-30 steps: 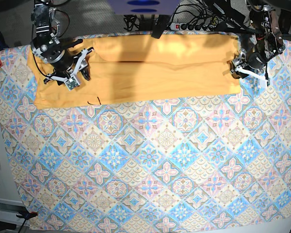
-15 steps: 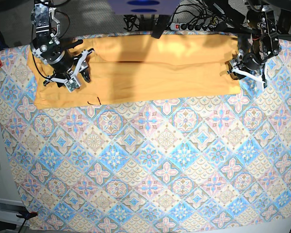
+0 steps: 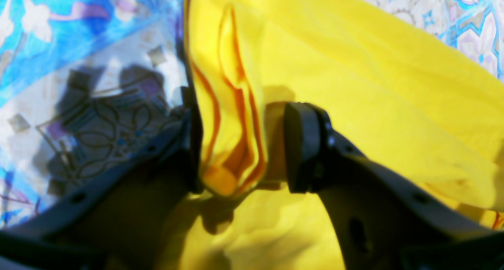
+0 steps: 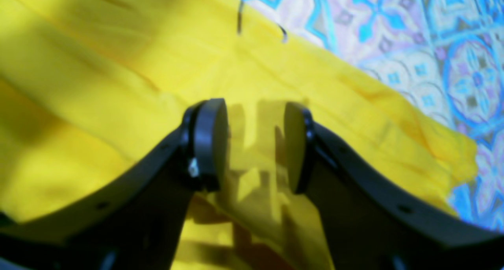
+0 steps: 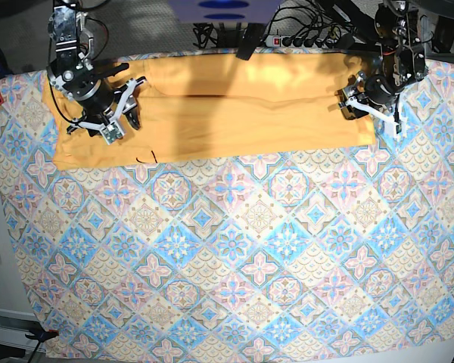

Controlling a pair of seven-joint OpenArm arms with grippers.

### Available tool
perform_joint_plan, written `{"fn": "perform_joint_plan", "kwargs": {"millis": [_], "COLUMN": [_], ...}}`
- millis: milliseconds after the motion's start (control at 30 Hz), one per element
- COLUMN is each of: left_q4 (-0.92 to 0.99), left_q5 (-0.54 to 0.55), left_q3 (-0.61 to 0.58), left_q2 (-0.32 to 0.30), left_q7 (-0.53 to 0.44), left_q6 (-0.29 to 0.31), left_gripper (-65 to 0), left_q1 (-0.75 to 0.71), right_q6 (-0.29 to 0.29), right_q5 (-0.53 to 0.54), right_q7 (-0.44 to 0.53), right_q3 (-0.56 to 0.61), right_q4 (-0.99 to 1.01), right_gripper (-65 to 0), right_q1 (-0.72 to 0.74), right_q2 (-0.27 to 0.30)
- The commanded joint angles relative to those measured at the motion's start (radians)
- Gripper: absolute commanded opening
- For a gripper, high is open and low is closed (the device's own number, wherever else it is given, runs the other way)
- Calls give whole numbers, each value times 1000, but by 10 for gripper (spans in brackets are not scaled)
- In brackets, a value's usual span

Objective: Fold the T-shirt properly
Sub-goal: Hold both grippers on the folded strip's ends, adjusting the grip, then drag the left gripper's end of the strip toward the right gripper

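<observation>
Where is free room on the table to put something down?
The tablecloth is bare everywhere nearer the camera than the T-shirt. The far strip is crowded: the shirt, the left gripper at its end, the right gripper above it.

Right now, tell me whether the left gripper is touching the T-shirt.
Touching. The left wrist view shows a bunched fold of the T-shirt between the left gripper fingers, pressed against one finger.

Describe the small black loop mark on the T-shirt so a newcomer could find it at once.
Start at the patterned tablecloth and go to its far edge, where the orange-yellow T-shirt lies in a long band. Follow the shirt's near edge toward the right gripper; the black loop mark sits just below it. It is the only dark squiggle on the plain cloth.
</observation>
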State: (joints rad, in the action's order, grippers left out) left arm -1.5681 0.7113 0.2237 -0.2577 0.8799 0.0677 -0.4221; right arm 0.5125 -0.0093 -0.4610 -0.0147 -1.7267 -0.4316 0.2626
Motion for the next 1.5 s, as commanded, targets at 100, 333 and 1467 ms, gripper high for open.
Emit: {"fn": "perform_joint_plan", "kwargs": {"millis": [100, 333, 1467], "left_q4": [2, 1, -283], "left_q5": [20, 21, 92], "left_q3": [-11, 10, -89], "left_q2": [11, 11, 91], "left_q7": [54, 32, -28], "left_q6": [7, 7, 8], "left_gripper": [-373, -598, -650], "left_q1": [-17, -11, 10], "right_q6": [-4, -4, -4], "right_q5": [12, 13, 12], "right_q7": [20, 21, 24], "right_q3": [-6, -4, 12], "right_q4": [-14, 1, 251], "right_gripper": [-418, -418, -644], "right_q1": [3, 3, 43], "right_q2": [8, 8, 10]}}
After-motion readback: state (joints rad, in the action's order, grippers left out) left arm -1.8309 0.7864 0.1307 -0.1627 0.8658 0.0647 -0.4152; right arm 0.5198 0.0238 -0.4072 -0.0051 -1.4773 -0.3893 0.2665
